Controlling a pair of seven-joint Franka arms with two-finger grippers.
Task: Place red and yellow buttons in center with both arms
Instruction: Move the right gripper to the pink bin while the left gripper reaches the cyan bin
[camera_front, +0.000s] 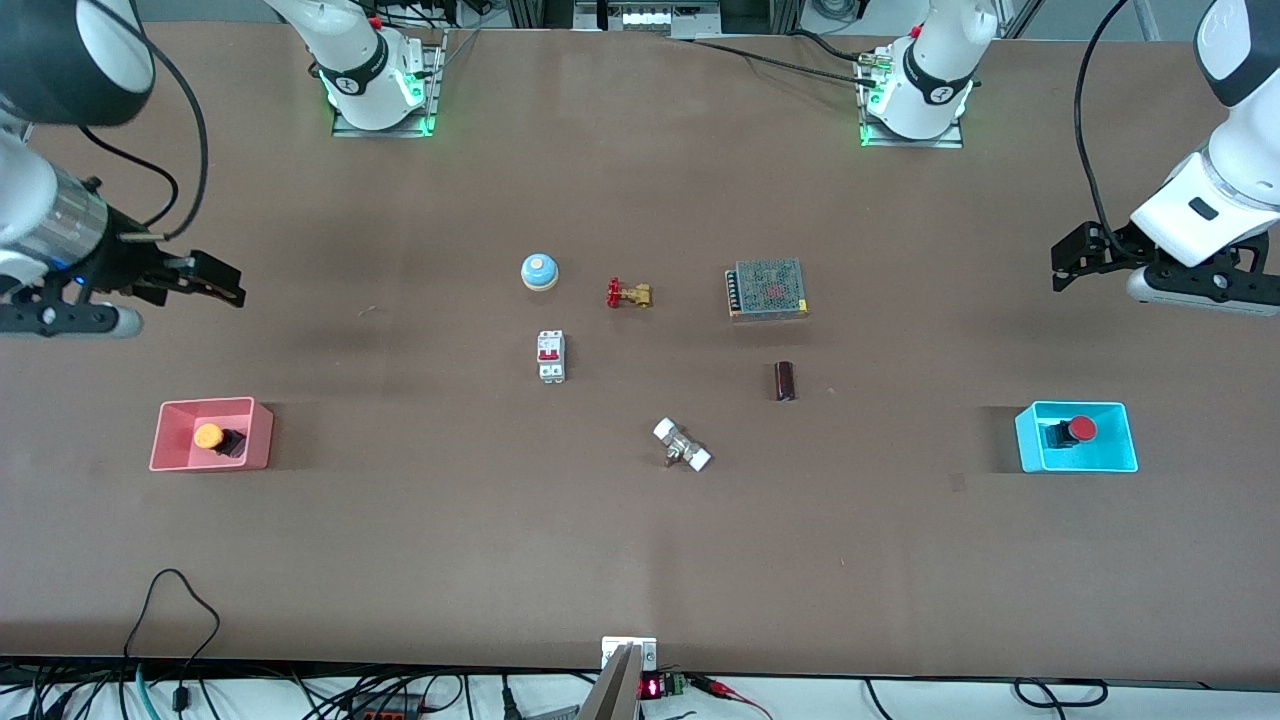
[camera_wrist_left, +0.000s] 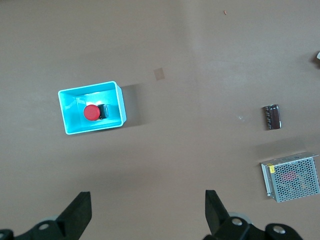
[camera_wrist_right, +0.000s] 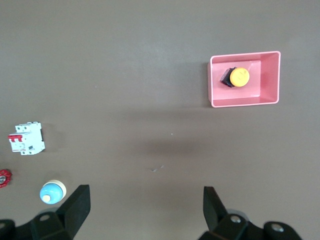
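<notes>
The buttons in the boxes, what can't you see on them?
- Yellow button in the pink bin: its black body is partly hidden by its cap in every view.
- Red button in the cyan bin: same.
- Any markings on either cap: too small in all views.

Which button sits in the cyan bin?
The red button, lying on its side in the cyan bin at the left arm's end of the table. The yellow button lies in the pink bin at the right arm's end.

No readable text showing anywhere.
Red digits are glowing on a small display (camera_front: 651, 688) below the tabletop (camera_front: 400, 540) edge, too tiny to read.
</notes>
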